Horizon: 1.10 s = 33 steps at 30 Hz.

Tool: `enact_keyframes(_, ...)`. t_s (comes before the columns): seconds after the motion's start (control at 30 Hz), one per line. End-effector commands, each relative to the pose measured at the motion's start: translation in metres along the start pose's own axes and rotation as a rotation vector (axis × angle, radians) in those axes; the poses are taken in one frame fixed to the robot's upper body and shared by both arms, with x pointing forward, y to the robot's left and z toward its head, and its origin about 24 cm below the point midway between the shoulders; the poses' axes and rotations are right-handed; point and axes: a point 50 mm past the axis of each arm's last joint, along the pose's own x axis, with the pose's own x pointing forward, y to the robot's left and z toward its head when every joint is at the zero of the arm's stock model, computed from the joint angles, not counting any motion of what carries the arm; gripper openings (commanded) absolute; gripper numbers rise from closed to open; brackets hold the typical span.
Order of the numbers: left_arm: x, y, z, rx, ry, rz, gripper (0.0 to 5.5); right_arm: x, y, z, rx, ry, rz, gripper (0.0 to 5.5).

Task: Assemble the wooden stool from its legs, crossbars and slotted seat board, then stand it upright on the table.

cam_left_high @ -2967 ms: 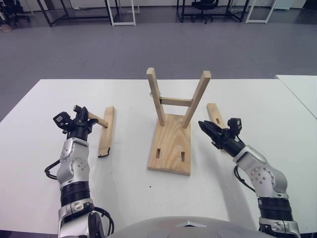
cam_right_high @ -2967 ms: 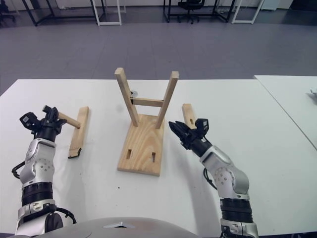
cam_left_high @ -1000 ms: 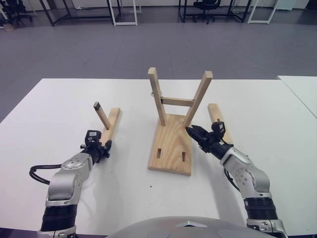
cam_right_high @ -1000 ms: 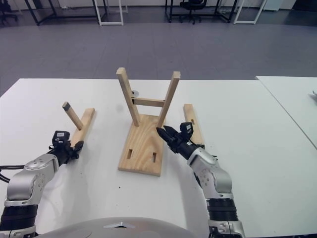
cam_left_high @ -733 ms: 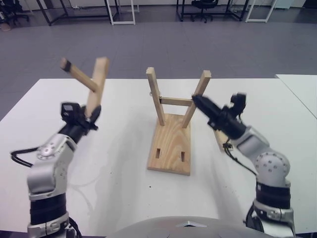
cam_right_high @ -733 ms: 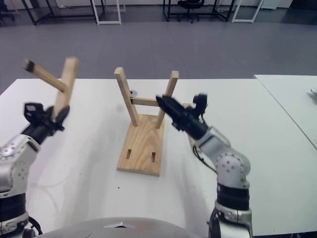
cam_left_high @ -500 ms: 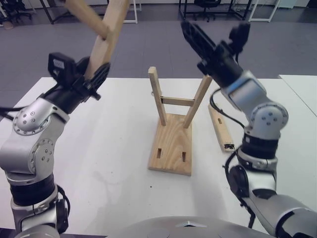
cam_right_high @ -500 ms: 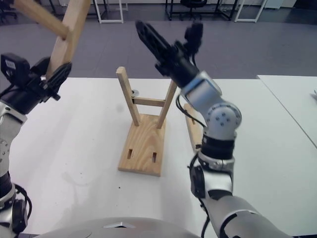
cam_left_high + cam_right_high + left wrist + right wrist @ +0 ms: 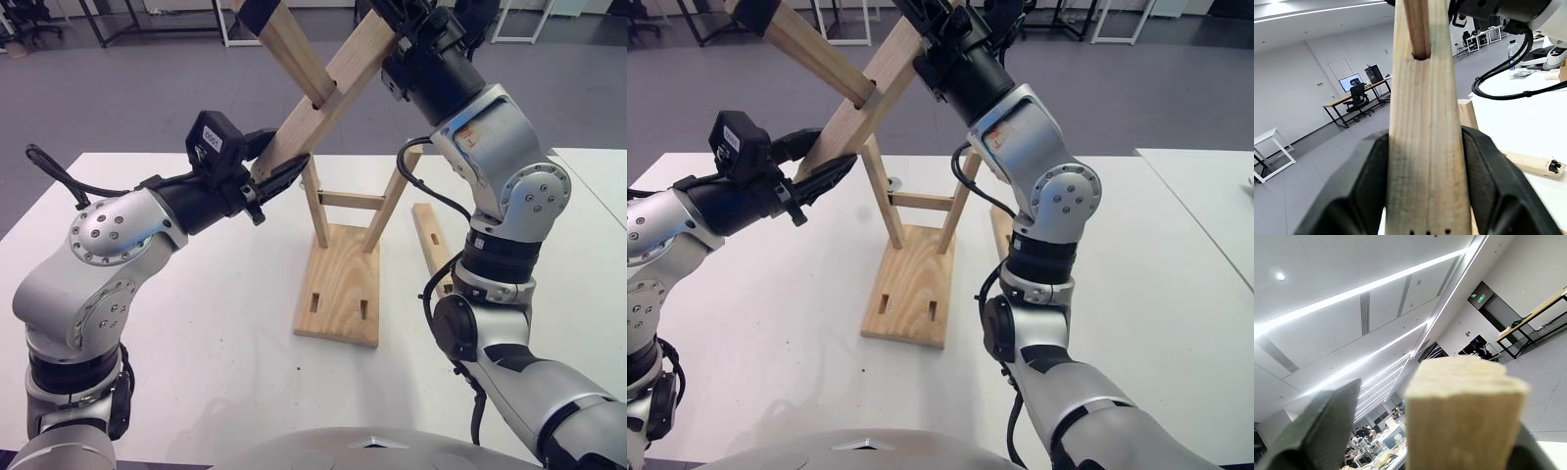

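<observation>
**Q:** Where is the piece in play?

**A:** Aloft. A pale square-section wooden leg [image 9: 333, 93] with a thinner crossbar [image 9: 294, 54] pegged through it hangs above the white bench [image 9: 196, 362]. The left gripper [image 9: 274, 176] has its black jaws clamped on the leg's lower end, one on each flat face. The right gripper [image 9: 402, 24] is at the upper end. Whether it is gripping there cannot be told.

**Q:** And the rest of the stool?

**A:** A slotted, light-grained seat board [image 9: 338, 284] lies flat on the bench. Two legs already stand in its far end, tied by a rung. Two rectangular slots [image 9: 313, 303] at the near end are unfilled. A second loose leg [image 9: 431, 245] lies just beside the board on the robot's right.

**Q:** What does the next move hinge on?

**A:** Most likely tilt. The held leg's long axis slants from low on the left to high on the right, and the open slots sit below it, towards the robot. The left arm is the nearer one, and the leg would need to come upright first.

**Q:** Handling?

**A:** Bare sawn timber with crisp edges. It looks rigid and should seat snugly.
</observation>
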Motion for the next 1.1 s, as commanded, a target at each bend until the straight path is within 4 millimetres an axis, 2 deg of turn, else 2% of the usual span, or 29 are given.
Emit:
enact_keyframes(0.03,-0.001,-0.001,0.000,0.043,0.011,-0.012,2.04,-0.016,-0.008,-0.002,-0.020,0.038,-0.068,2.58)
enact_keyframes(0.13,-0.001,-0.002,-0.002,0.033,0.009,-0.017,2.04,-0.027,-0.014,-0.003,-0.068,0.057,-0.117,2.09)
enact_keyframes(0.27,0.000,-0.006,-0.002,0.005,-0.004,-0.041,2.04,-0.030,-0.014,-0.003,-0.083,0.040,-0.117,1.34)
enact_keyframes(0.47,-0.001,-0.009,-0.007,-0.042,0.001,-0.061,2.04,-0.035,-0.009,-0.001,-0.015,-0.036,-0.086,1.17)
enact_keyframes(0.5,-0.001,-0.009,-0.009,-0.047,0.006,-0.055,2.40,-0.037,-0.009,0.002,0.003,-0.061,-0.090,1.16)
enact_keyframes(0.57,-0.002,-0.010,-0.014,-0.062,0.024,-0.049,2.70,-0.050,-0.014,0.005,0.000,-0.110,-0.161,1.03)
enact_keyframes(0.67,-0.014,-0.014,-0.028,-0.105,0.080,-0.027,3.18,-0.091,-0.014,-0.001,-0.034,-0.156,-0.271,1.03)
enact_keyframes(0.77,-0.034,-0.029,-0.053,-0.172,0.192,-0.014,3.70,-0.136,-0.010,-0.013,-0.044,-0.158,-0.397,1.03)
enact_keyframes(0.8,-0.043,-0.035,-0.069,-0.205,0.263,0.013,3.84,-0.150,-0.012,-0.015,-0.059,-0.158,-0.465,1.03)
enact_keyframes(0.87,-0.060,-0.045,-0.115,-0.246,0.468,0.108,3.93,-0.175,-0.021,-0.025,-0.080,-0.121,-0.584,1.03)
enact_keyframes(0.93,-0.070,-0.056,-0.159,-0.263,0.630,0.146,3.93,-0.191,-0.037,-0.034,-0.114,-0.101,-0.681,1.03)
enact_keyframes(0.97,-0.071,-0.063,-0.172,-0.282,0.663,0.141,3.93,-0.199,-0.045,-0.036,-0.141,-0.101,-0.733,1.03)
enact_keyframes(1.03,-0.072,-0.077,-0.184,-0.340,0.685,0.128,3.93,-0.213,-0.055,-0.039,-0.186,-0.102,-0.815,1.03)
enact_keyframes(1.1,-0.068,-0.091,-0.187,-0.402,0.686,0.072,3.93,-0.227,-0.061,-0.046,-0.222,-0.087,-0.878,1.03)
